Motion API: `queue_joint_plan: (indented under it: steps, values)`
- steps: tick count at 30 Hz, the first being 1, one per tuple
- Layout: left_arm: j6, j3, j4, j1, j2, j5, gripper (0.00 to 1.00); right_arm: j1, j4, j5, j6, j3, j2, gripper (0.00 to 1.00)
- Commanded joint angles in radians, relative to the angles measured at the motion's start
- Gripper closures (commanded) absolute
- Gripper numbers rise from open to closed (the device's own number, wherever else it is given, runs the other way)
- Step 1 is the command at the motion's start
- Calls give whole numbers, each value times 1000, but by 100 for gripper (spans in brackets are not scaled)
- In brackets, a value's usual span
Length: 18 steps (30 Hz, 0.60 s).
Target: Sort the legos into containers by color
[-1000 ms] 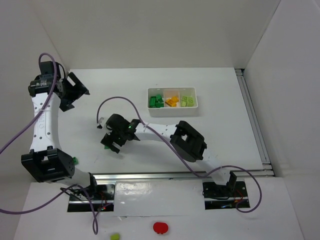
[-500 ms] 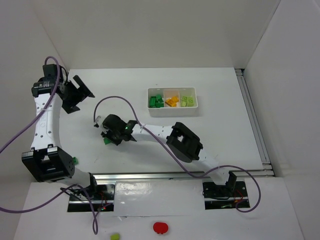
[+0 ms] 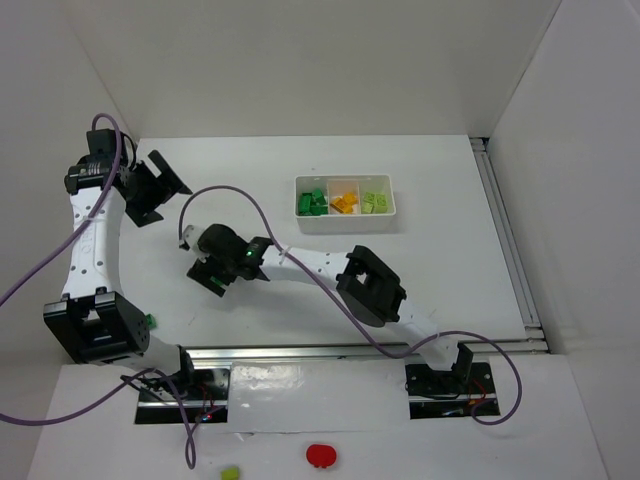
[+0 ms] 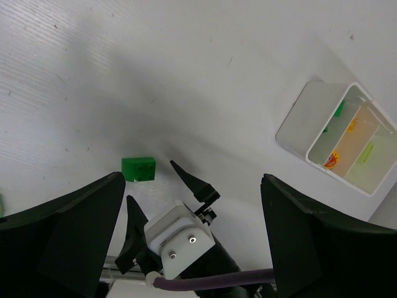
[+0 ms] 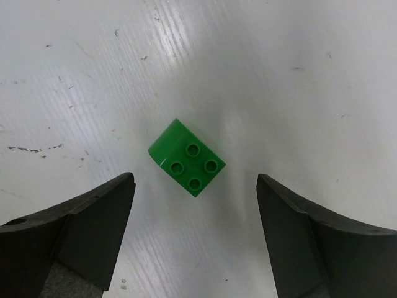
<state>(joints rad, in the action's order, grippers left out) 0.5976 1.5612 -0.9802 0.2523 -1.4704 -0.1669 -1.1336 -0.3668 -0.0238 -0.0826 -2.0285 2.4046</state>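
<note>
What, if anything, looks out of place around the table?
A pale green brick and a red round object lie off the table, on the near ledge. A green brick lies loose on the table; another green piece sits beside the left arm.

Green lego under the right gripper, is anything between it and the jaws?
Nothing visible. The green lego lies by itself on the table, studs up, between the open jaws of the right gripper.

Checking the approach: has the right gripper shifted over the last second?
Yes. In the top view the right gripper has slid left, farther from the white tray, open above a green brick.
</note>
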Motion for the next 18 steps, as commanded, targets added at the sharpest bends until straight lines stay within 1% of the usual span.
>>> queue_joint_plan:
  steps: [1, 4, 6, 11, 14, 15, 17, 18]
  values:
    - [-25, -4, 14, 5, -7, -29, 0, -6, -18, 13, -29, -24, 19, 13]
    - [-35, -4, 14, -4, -7, -29, 0, -6, -9, -5, -39, -15, 42, 13]
    - [-35, -4, 14, -4, -7, -29, 0, -6, -9, -5, -49, -25, 42, 18]
    - [-35, -13, 23, -4, -7, -29, 0, -6, 12, 4, -49, -26, 63, 18]
    - [-35, -23, 23, -13, -7, -39, 0, 3, 35, 4, -49, -70, 88, 20]
    - [-44, -23, 23, -13, -16, -39, 0, 3, 45, 4, -49, -70, 102, 21]
    - [-44, -13, 23, -13, -27, -39, 0, 15, 54, 31, -36, -102, 111, 26]
    - [-44, -13, 23, -13, -27, -39, 0, 24, 54, 42, -36, -111, 125, 26]
